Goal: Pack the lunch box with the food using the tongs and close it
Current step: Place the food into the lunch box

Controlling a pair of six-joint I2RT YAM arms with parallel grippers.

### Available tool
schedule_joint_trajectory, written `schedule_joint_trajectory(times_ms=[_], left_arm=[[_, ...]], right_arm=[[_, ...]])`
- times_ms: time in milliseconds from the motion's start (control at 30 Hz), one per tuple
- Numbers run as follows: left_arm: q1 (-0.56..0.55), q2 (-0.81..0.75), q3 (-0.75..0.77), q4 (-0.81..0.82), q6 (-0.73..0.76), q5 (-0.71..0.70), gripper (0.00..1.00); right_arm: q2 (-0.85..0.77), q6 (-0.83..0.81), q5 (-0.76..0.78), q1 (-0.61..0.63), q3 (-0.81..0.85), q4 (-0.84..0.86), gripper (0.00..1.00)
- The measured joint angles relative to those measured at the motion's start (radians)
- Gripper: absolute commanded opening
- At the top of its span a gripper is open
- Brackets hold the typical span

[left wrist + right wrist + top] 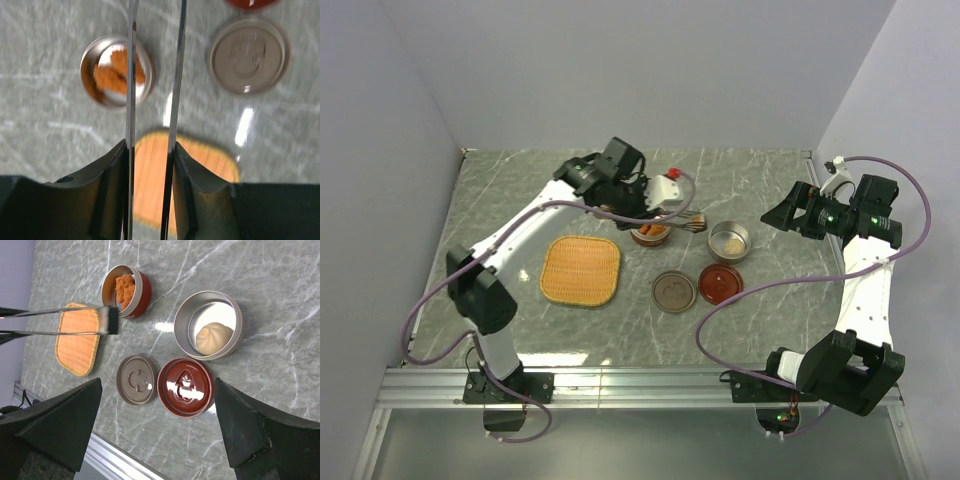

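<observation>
We show the left gripper [150,150] clenched on the long, slender silver metal tongs [131,75], one finger [107,185] pressing from outside on each thin arm, so that the two arms run nearly parallel with a narrow gap. The tongs reach out over the middle of the grey-green marbled table [500,200]. Their tips are in the air, just past the round red-walled metal container [142,295]. This container holds the orange-brown fried nuggets [125,287]. Just beside it, toward the table's right edge, stands the round silver metal container [181,327] with the pale beige ball [214,337] inside. Between these containers and the table's near edge lie the round grey-brown lid [136,380] and the round red lid [185,386], side by side and flat on the table. The orange-yellow woven square tray [581,270] lies toward the left edge, near the lids but apart from them. The right gripper [775,213] hangs above the right side of the table, jaws spread wide and grasping nothing.
</observation>
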Motion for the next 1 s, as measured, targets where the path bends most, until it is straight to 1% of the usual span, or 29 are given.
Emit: schedule_joint_trajectory(times_ms=[100, 233, 367, 633, 1000], left_arm=[[-0.044, 0.091, 0.056, 0.062, -0.087, -0.002, 0.29], [-0.089, 0.185, 0.109, 0.104, -0.153, -0.006, 0.3], [-0.116, 0.248, 0.124, 0.126, -0.199, -0.015, 0.31], [-0.132, 0.342, 0.196, 0.148, -0.233, -0.041, 0.33], [-0.133, 0.385, 0.217, 0.166, -0.24, -0.064, 0.38]], right_arm=[[0.0, 0.003, 0.007, 0.0, 0.0, 0.0, 1.0], [0.0, 0.003, 0.017, 0.0, 0.001, 0.0, 1.0], [0.0, 0.006, 0.019, 0.0, 0.001, 0.0, 1.0], [0.0, 0.018, 0.018, 0.0, 0.001, 0.002, 1.0], [0.0, 0.018, 0.016, 0.0, 0.001, 0.008, 1.0]])
